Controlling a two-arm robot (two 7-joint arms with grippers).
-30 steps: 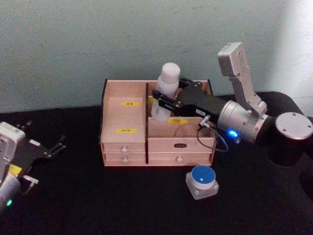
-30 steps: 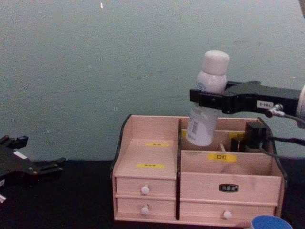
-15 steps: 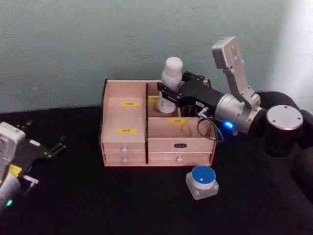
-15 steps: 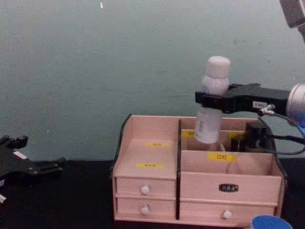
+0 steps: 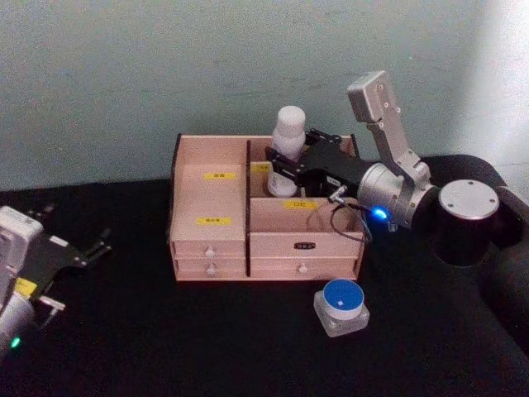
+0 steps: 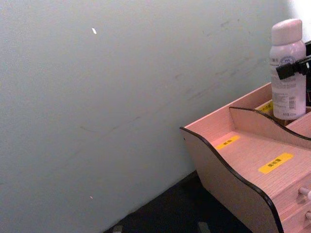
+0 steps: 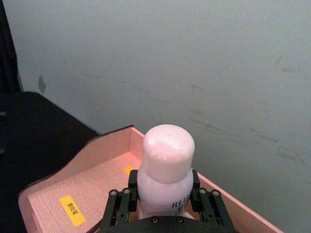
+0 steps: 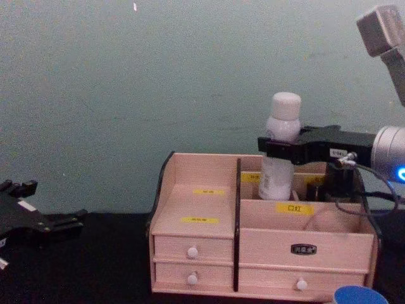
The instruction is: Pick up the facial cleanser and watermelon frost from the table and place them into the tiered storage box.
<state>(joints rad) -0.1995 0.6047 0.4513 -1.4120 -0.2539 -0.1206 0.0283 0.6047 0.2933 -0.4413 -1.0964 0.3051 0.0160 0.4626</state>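
- Left gripper [image 5: 76, 271]: 8 o'clock above the black table [image 5: 165, 347], fingers spread, well apart from the box.
- Tiered storage box [image 5: 207, 203]: centre, 3 drawers shut.
- Facial cleanser [image 5: 289, 126]: upright, base sunk into the rear right compartment at 1 o'clock, pinched by the right gripper [image 5: 283, 168].
- Watermelon frost [image 5: 340, 304]: 5 o'clock on the table, near the box's front corner, not touching.

- Small black container [image 8: 340, 182]: upright, just below the right gripper [image 5: 281, 163], back from its fingertips.
- Black table [image 5: 165, 347]: well below the gripper, spreading out to both sides.
- Pale grey-green wall [image 5: 149, 66]: behind the gripper, faintly scuffed.
- White speck [image 8: 134, 7] on the wall: higher than the gripper, far to its left.
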